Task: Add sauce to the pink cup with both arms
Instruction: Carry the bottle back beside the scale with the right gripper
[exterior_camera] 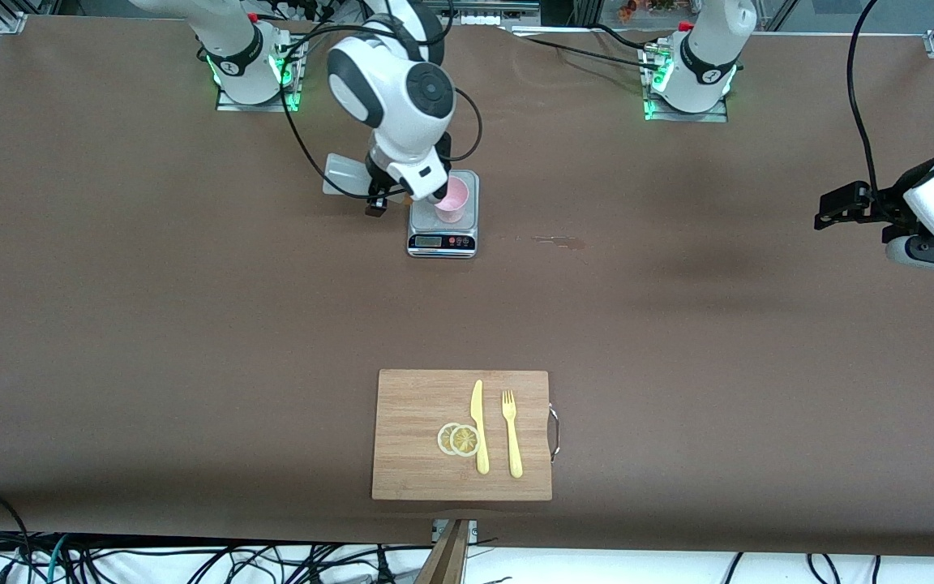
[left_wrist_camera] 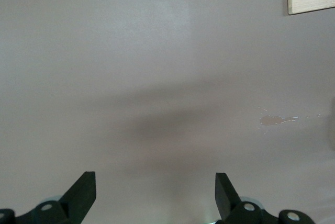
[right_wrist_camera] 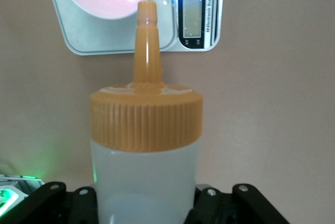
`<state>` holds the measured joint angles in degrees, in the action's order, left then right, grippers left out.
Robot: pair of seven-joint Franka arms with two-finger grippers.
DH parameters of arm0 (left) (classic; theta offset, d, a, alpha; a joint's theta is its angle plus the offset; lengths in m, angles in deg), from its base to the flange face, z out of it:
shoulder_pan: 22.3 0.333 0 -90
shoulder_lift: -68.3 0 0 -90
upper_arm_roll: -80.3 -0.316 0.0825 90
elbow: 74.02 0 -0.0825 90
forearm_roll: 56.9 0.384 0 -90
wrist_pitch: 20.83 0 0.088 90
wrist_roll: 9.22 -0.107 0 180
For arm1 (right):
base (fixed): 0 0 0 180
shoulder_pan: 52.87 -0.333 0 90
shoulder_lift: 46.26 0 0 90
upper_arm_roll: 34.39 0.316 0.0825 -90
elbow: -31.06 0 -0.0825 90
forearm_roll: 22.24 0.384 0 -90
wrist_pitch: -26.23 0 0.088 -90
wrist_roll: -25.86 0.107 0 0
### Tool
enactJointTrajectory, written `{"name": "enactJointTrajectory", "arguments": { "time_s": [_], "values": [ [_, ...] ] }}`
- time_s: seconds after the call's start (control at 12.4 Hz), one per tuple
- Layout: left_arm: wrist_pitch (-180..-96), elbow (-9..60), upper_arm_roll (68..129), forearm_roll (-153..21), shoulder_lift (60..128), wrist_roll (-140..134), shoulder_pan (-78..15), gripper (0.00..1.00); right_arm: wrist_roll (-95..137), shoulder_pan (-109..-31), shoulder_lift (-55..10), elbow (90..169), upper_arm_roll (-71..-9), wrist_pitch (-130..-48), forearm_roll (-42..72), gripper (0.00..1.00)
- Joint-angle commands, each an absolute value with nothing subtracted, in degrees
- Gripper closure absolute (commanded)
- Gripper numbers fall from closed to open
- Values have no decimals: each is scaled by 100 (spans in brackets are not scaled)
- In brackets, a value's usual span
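Pouring stage here: the right gripper [right_wrist_camera: 144, 203] is clamped on the sauce bottle [right_wrist_camera: 145, 171], tipped over the kitchen scale [exterior_camera: 443, 227], its orange nozzle [right_wrist_camera: 146, 41] aimed at the rim of the pink cup [exterior_camera: 452, 199] standing on the scale. Next, I'd judge, a move away from the cup to set the bottle upright on the table. The bottle's translucent, whitish, ribbed orange cap. The left gripper [left_wrist_camera: 154, 190] waits, jaws wide, over bare table toward its own end
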<state>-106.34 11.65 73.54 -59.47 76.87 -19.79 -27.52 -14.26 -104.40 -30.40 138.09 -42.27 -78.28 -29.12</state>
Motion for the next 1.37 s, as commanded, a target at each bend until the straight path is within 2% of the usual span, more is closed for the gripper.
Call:
{"name": "enactJointTrajectory", "arguments": {
  "time_s": [0.0, 0.32, 0.72, 1.04, 1.29],
  "values": [
    [-10494, 974, 7344, -5883, 7761, -2100, -2775, 0, -2140, -9869, -3492, 13811, -4178, -7686, -2262, 86],
    [-10494, 974, 7344, -5901, 7761, -2100, -2775, 0, -3948, -8657, -3677, 13811, -4186, -7669, -997, 85],
    [-10494, 974, 7344, -5901, 7761, -2100, -2775, 0, -6419, -7347, -3475, 13785, -4213, -7407, 709, 85],
    [-10494, 974, 7344, -5901, 7770, -2100, -2775, 0, -8781, -6274, -2634, 13767, -4283, -6809, 1956, 85],
    [-10494, 974, 7344, -5901, 7770, -2100, -2775, 0, -10469, -5790, -1808, 13758, -4651, -6116, 2529, 85]
  ]
}}
